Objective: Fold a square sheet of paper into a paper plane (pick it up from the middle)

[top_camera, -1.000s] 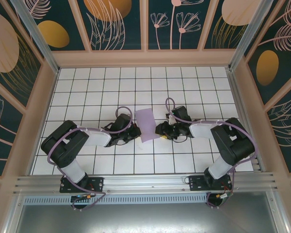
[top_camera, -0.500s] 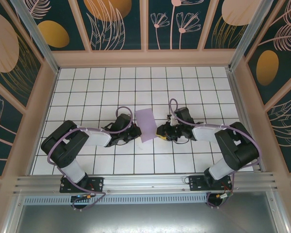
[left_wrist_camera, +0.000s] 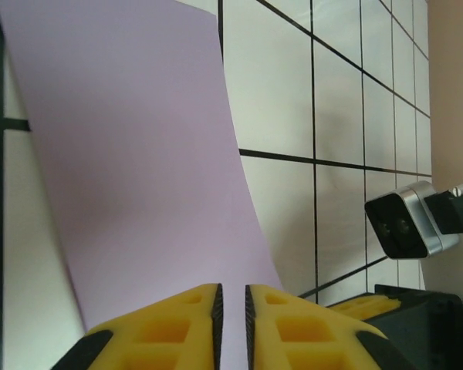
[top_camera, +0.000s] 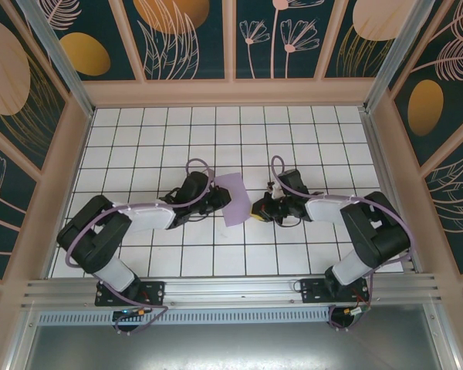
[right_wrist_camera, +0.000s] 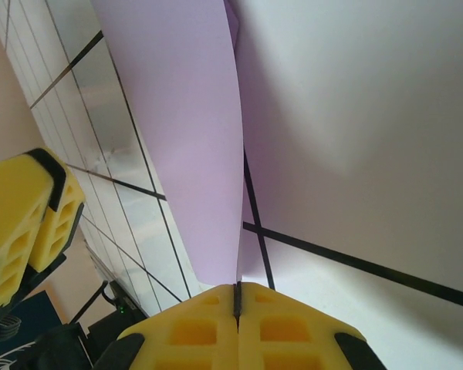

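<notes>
- L arm [top_camera: 131, 220] & R arm [top_camera: 347, 212]: black rounded joint housings, pale grey-white link shells.
- Lavender cable [top_camera: 194, 166] loops along ea. arm.
- Black base plates [top_camera: 131, 293], one per arm.
- L gripper [left_wrist_camera: 231, 297] & R gripper [right_wrist_camera: 238, 289]: yellow fingers [left_wrist_camera: 166, 327] w/ rectangular cut-outs, black edge trim.
- Silver-black cam [left_wrist_camera: 405, 223] on R wrist.

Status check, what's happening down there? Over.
Right gripper shut on the paper sheet, one edge. Left gripper barely parted at opposite edge. No obstruction seen.

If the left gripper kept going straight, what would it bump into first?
The pale lavender square sheet of paper, right at the tips of the left gripper. Past it, probably the right gripper.
</notes>
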Robot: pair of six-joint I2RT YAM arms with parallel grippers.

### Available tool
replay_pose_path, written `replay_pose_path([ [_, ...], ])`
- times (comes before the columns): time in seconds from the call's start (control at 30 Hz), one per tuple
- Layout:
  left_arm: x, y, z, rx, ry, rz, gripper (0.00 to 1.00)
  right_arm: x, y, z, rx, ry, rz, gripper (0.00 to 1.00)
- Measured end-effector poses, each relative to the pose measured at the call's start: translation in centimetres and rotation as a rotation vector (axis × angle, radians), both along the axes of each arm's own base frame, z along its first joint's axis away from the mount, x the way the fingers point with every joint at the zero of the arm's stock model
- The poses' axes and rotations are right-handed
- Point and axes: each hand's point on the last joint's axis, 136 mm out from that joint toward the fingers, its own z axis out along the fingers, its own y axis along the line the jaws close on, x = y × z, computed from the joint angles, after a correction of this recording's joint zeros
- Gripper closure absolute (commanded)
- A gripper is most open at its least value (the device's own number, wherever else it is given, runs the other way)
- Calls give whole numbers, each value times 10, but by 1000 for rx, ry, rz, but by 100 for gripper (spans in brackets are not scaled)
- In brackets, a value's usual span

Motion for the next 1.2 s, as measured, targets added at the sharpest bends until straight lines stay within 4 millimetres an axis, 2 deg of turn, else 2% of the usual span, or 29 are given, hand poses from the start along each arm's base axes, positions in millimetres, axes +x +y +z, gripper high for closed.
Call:
replay_pose_path([
  [0.1,0,0,-17,19,26,0,87,2,1,-1,-4,6,-4,100],
  [0.23,-10,4,-42,41,81,-9,89,6,3,-3,-7,19,-9,100],
  [0.3,-12,5,-47,40,88,-8,89,9,6,-2,-5,22,-10,100],
  [0.57,-12,6,-47,35,80,-6,90,16,27,11,24,-8,28,100],
  [0.77,-11,7,-38,51,62,-12,79,21,44,16,51,-18,50,100],
  [0.93,15,3,6,50,-47,29,90,27,50,18,64,-31,49,100],
  [1.0,25,3,16,46,-77,52,94,29,52,18,68,-30,47,100],
  [1.07,30,7,16,59,-81,77,96,29,54,18,71,-29,44,100],
  [1.2,35,20,-3,112,-50,116,99,30,57,21,85,-45,47,100],
])
